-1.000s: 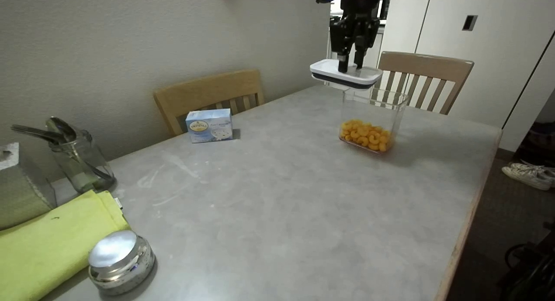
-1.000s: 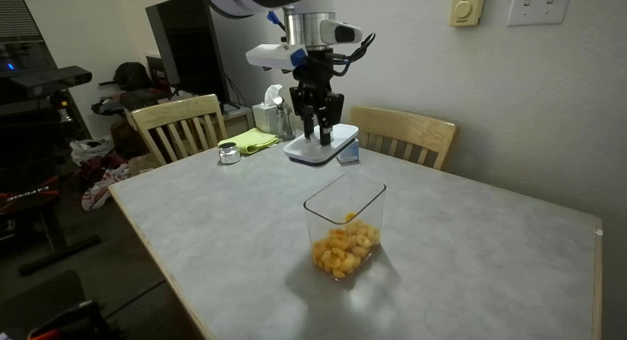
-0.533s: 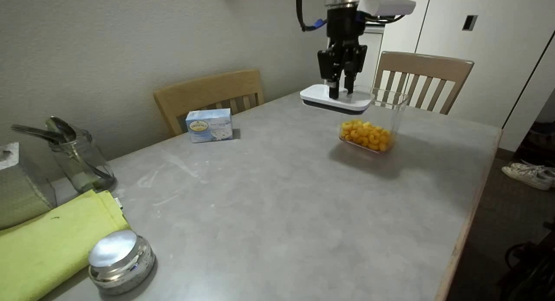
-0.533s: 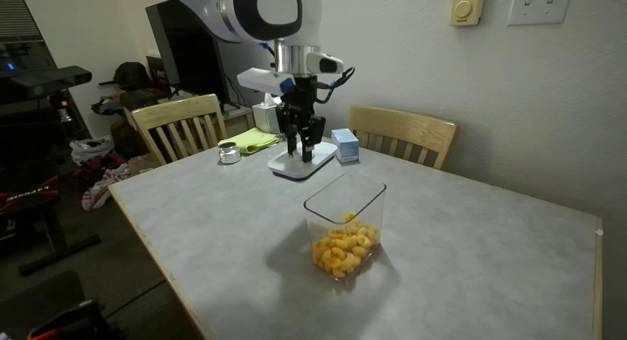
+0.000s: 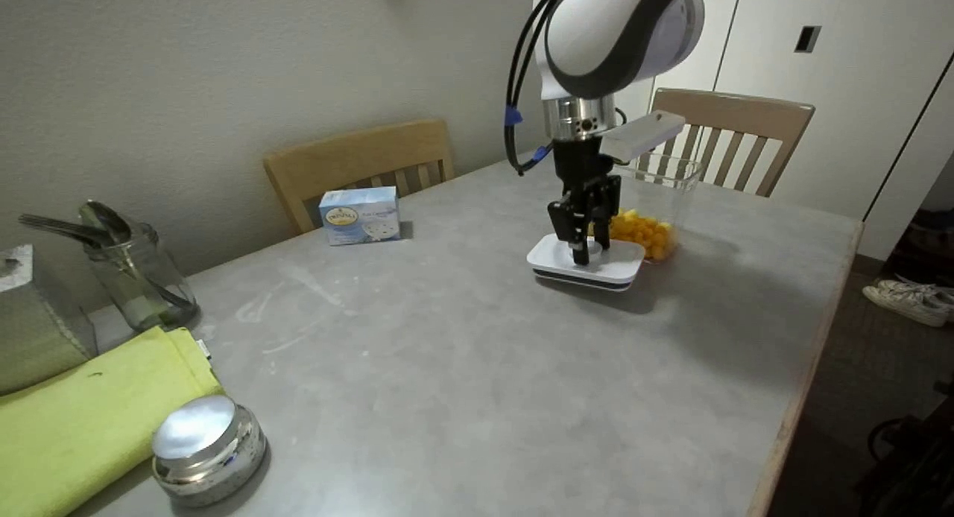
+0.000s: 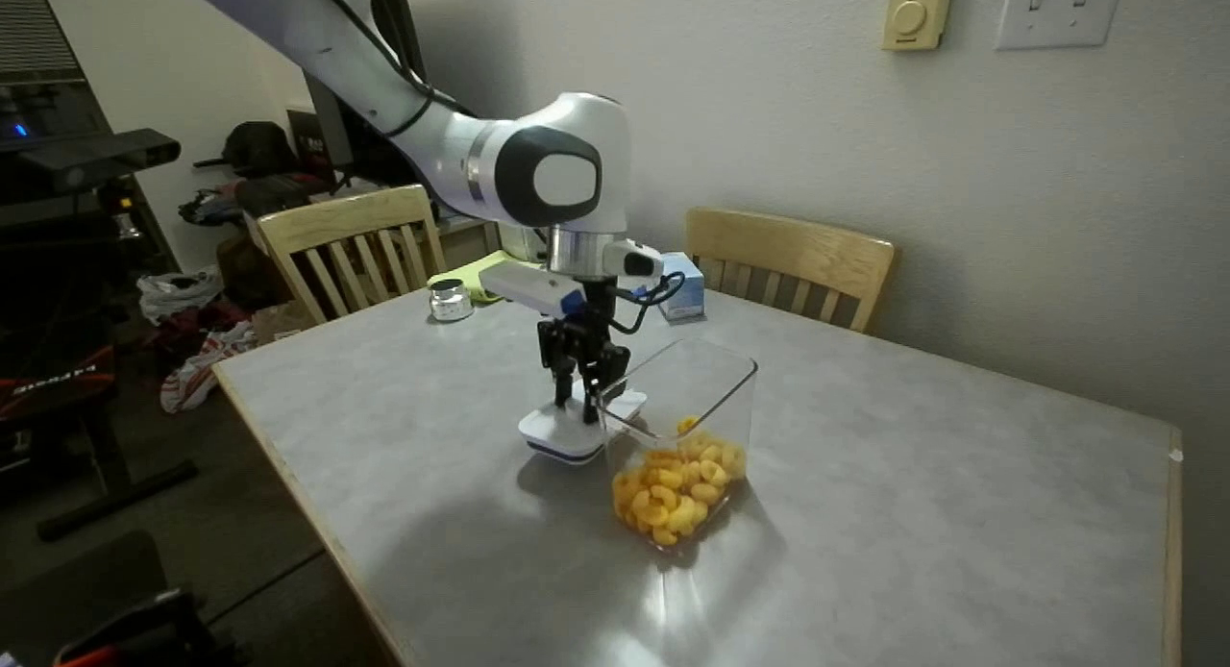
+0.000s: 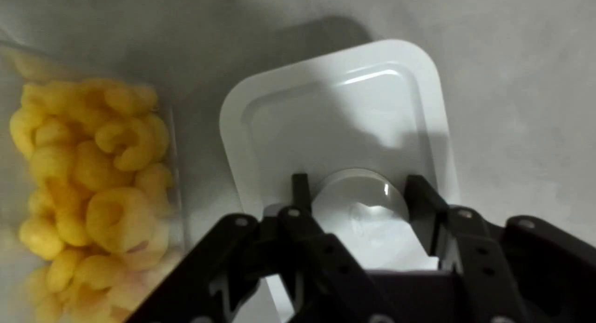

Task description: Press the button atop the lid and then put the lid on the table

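The white lid hangs level, just above the table, with a shadow beneath it; its dark seal shows along the edge. It also shows in an exterior view and the wrist view. My gripper points straight down and is shut on the round raised button at the lid's centre, one finger on each side. In the wrist view the gripper covers the near part of the lid. Whether the lid's underside touches the table is hard to tell.
A clear container with yellow puffs stands close beside the lid. A blue tea box, a metal jar, a yellow cloth, a cutlery jar and a tissue box stand farther off.
My gripper has moved down with the lid, from above the container's rim height to just over the table beside the container. The grip on the lid looks the same.
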Robot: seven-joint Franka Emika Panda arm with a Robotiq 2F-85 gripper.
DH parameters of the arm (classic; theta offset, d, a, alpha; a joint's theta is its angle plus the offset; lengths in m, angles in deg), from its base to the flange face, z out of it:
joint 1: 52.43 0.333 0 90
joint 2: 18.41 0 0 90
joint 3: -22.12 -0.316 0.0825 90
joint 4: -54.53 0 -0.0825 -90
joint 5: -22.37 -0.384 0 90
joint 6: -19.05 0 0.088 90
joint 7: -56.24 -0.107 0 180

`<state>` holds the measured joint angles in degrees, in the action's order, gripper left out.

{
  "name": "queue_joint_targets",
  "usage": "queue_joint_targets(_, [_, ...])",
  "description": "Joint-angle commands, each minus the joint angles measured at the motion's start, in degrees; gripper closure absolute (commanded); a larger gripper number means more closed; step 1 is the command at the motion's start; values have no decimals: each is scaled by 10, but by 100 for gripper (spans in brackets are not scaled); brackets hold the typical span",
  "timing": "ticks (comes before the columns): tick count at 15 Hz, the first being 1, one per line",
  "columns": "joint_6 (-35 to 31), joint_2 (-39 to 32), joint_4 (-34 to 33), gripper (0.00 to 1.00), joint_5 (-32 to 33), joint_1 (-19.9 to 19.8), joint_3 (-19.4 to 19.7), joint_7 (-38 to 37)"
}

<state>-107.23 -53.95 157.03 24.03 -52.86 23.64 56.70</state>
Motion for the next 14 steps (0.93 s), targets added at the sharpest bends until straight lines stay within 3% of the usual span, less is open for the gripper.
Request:
queue_joint_targets(1, [1, -26, -23, 72, 6, 3, -5, 6])
queue_joint_targets(8, [2, -20, -39, 71, 12, 1, -2, 21])
queue_joint_targets(9, [-2, -11, -35, 22, 13, -1, -1, 26])
queue_joint_targets(14, [-4, 35, -25, 0, -4, -18, -7, 50])
